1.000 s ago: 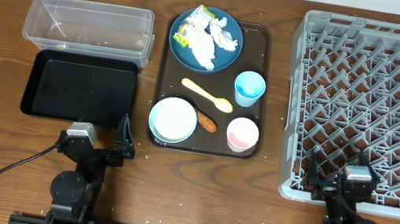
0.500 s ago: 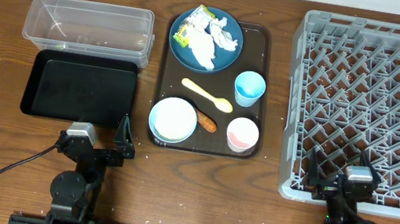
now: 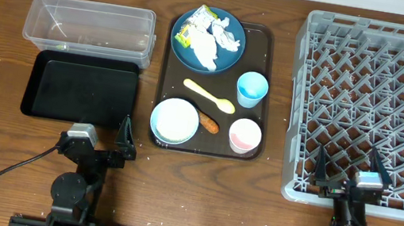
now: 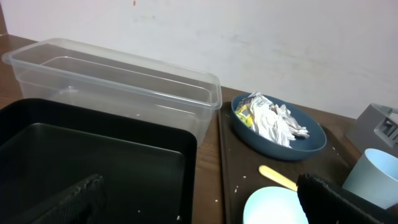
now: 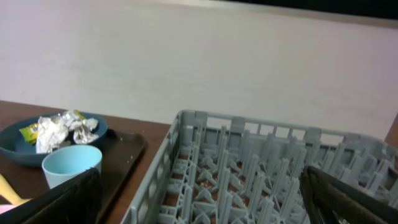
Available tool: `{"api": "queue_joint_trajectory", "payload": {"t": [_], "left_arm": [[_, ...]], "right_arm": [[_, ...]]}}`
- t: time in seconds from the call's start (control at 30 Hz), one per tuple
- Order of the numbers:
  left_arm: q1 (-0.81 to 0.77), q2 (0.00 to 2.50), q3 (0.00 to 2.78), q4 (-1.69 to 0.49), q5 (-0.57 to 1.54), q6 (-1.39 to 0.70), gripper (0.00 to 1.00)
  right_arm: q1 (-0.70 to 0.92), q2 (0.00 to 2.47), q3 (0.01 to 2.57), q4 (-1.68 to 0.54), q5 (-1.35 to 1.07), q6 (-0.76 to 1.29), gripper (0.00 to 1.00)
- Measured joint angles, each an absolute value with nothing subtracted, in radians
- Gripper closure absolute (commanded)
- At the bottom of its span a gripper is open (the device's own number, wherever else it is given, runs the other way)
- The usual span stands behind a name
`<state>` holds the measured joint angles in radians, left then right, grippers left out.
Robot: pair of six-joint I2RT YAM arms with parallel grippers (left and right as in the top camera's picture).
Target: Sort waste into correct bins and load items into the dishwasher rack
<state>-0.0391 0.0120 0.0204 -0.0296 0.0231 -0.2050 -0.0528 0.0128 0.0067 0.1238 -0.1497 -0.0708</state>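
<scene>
The dark blue plate point(image 3: 230, 57) holds crumpled white paper point(image 3: 205, 37) and a yellow-green wrapper point(image 3: 183, 40). The yellow spoon point(image 3: 208, 95), pale blue cup point(image 3: 252, 88), pink cup point(image 3: 245, 135), pale bowl point(image 3: 175, 120) and orange-brown food piece point(image 3: 209, 122) lie on the brown tray point(image 3: 178, 73). The clear tub point(image 3: 90, 28) and black tray point(image 3: 81, 89) stand to the left, the grey rack point(image 3: 380, 100) to the right. My left gripper point(image 3: 97, 143) point(image 4: 205, 205) is open and empty before the black tray. My right gripper point(image 3: 347, 171) point(image 5: 205, 199) is open and empty over the rack's near edge.
A few white rice grains lie on the black tray point(image 4: 93, 162) and the brown tray. The rack's pegs point(image 5: 249, 162) stand right under the right fingers. A white wall runs behind the table.
The right gripper has shifted slightly right and its fingers now show farther apart over the rack's near edge. The left arm and all objects have not moved.
</scene>
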Motion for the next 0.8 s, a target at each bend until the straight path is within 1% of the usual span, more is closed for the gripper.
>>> {"api": "queue_joint_trajectory", "payload": {"t": [0.2, 0.37, 0.47, 0.63, 0.8], "left_arm": [[-0.039, 0.012, 0.019, 0.006, 0.023, -0.205, 0.0], [-0.039, 0.015, 0.039, 0.035, 0.023, -0.195, 0.0], [-0.039, 0.047, 0.108, 0.035, 0.023, -0.179, 0.0], [-0.039, 0.197, 0.302, 0.023, 0.023, -0.167, 0.0], [-0.039, 0.476, 0.559, -0.096, 0.023, -0.151, 0.0]], "right_arm": [[-0.053, 0.013, 0.007, 0.217, -0.223, -0.071, 0.01], [-0.053, 0.015, 0.025, 0.221, -0.259, -0.071, 0.01], [-0.053, 0.038, 0.083, 0.2, -0.27, -0.071, 0.01], [-0.053, 0.162, 0.275, 0.078, -0.288, -0.072, 0.01], [-0.053, 0.378, 0.517, -0.081, -0.324, -0.074, 0.01]]}}
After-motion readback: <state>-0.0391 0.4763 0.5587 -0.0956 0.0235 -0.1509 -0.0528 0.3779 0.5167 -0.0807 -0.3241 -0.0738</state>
